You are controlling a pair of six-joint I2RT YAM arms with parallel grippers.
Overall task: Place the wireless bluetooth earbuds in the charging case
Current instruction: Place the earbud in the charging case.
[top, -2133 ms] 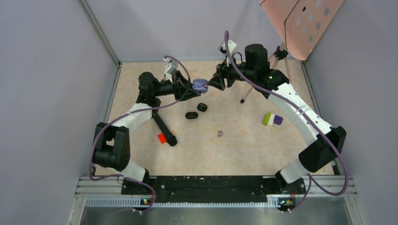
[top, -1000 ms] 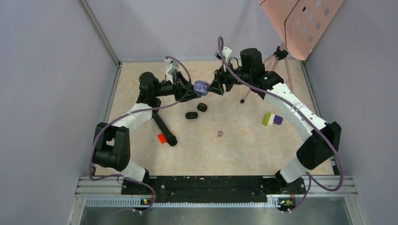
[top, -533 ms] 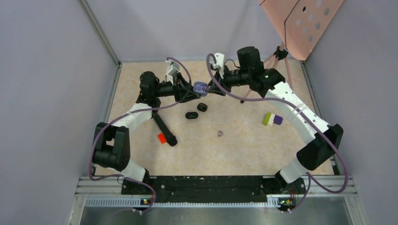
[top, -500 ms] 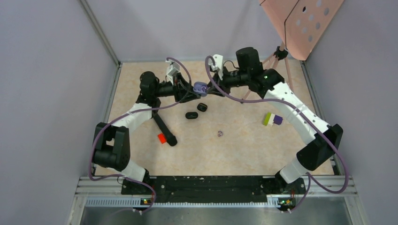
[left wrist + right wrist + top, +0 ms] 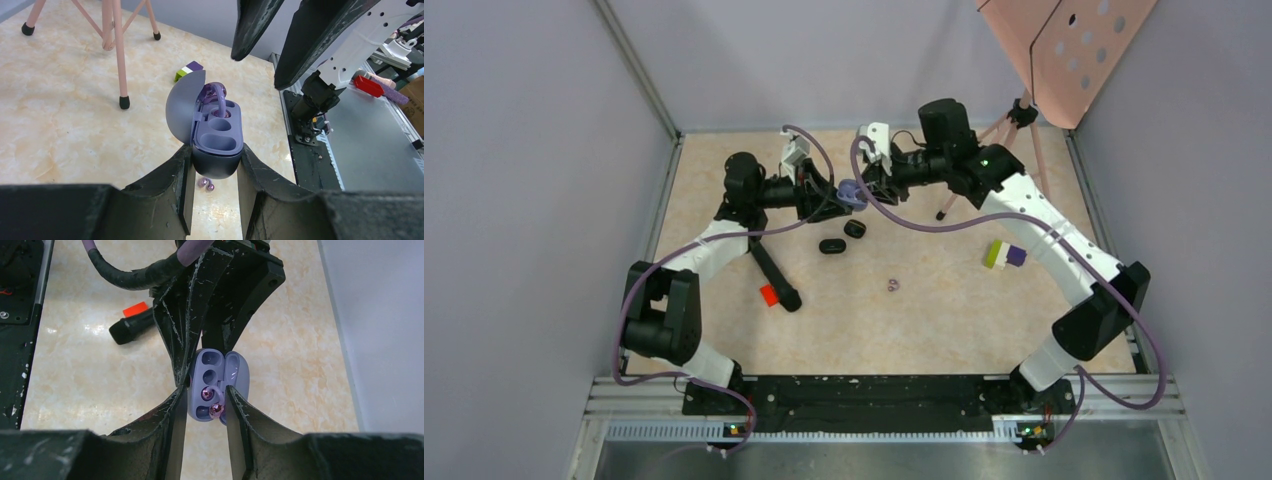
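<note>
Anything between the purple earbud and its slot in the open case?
Nothing visible. The lid is swung aside, and the purple earbud sits at the far slot of the charging case held by the left gripper.

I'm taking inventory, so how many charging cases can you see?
3. An open purple case is held in the left end effector; two black cases lie side by side on the table, just nearer the bases. More may be hidden behind the arms.

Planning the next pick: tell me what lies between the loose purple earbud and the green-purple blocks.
Nothing; in the top view bare table separates the loose purple earbud from the blocks.
</note>
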